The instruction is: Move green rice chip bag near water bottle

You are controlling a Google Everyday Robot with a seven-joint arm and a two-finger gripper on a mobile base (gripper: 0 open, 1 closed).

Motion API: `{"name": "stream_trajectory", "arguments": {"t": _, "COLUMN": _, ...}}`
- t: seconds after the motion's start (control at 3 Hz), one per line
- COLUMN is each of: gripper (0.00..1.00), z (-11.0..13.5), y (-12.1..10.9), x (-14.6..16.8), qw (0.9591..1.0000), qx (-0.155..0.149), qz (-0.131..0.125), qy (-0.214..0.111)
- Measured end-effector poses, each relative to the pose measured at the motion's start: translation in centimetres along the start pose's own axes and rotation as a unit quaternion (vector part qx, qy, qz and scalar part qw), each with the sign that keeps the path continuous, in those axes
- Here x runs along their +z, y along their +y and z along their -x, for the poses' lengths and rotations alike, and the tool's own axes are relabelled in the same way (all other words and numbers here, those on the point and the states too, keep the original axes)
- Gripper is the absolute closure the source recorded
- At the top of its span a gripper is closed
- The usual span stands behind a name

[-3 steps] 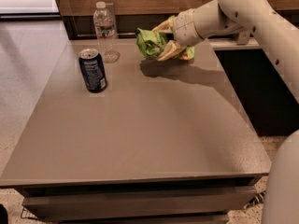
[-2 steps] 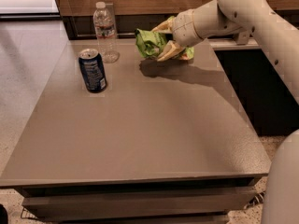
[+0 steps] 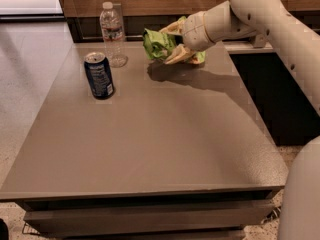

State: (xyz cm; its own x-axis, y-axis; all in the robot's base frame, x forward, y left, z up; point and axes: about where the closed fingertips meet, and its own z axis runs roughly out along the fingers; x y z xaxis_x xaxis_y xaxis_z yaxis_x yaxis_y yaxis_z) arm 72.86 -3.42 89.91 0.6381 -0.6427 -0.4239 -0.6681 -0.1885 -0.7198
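Pincer (image 3: 173, 45) lets go of green rice chip bag (image 3: 155, 45) over far edge of table (image 3: 165, 144), near water bottle (image 3: 112, 33).

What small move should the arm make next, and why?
Probably finish letting go of the bag and draw back a little from it. The gripper, near the far edge of the table, is letting the bag go from opening jaws above the surface, with a gap to the bottle; the can stands nearer the camera, off that path.
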Motion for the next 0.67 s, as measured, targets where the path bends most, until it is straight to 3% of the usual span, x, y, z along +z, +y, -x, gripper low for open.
{"name": "stream_trajectory", "arguments": {"t": 0.33, "gripper": 0.00, "z": 0.09, "y": 0.08, "x": 0.30, "qw": 1.0000, "qx": 0.000, "qz": 0.002, "qy": -0.002}}
{"name": "stream_trajectory", "arguments": {"t": 0.67, "gripper": 0.00, "z": 0.09, "y": 0.08, "x": 0.30, "qw": 1.0000, "qx": 0.000, "qz": 0.002, "qy": -0.002}}
